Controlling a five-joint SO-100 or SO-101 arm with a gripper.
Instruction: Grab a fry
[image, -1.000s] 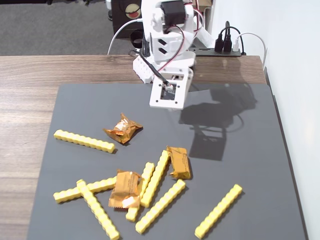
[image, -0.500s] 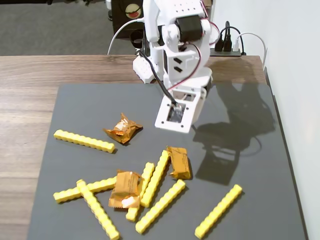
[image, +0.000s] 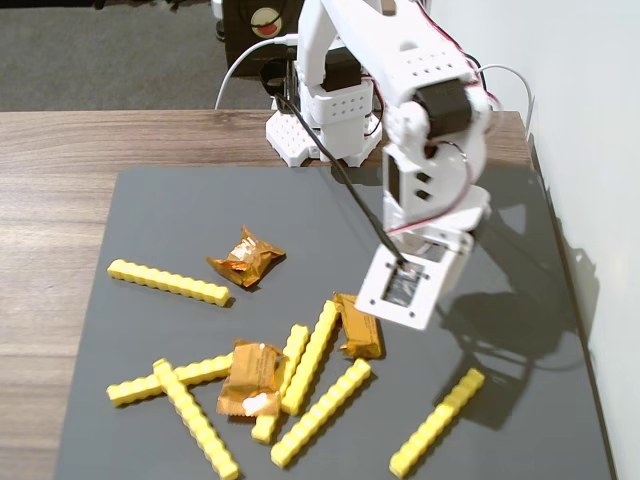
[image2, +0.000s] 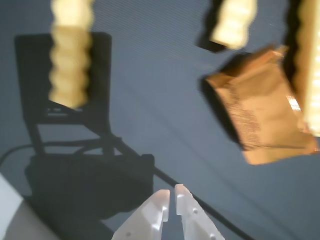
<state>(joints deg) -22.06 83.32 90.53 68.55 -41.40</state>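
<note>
While the fingers sit almost closed and empty, the arm hangs over the dark mat.
Wrist view shows one fry at upper left, clear of the tips, and an orange-brown packet at right; fixed view shows more fries scattered across the worktop, the nearest fry lying right of the cluster.

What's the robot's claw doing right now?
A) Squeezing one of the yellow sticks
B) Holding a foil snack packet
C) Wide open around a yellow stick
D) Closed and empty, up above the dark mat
D: in the wrist view the gripper has its fingertips almost touching with nothing between them, above bare mat; the nearest fry and a foil packet lie apart from it.
</note>
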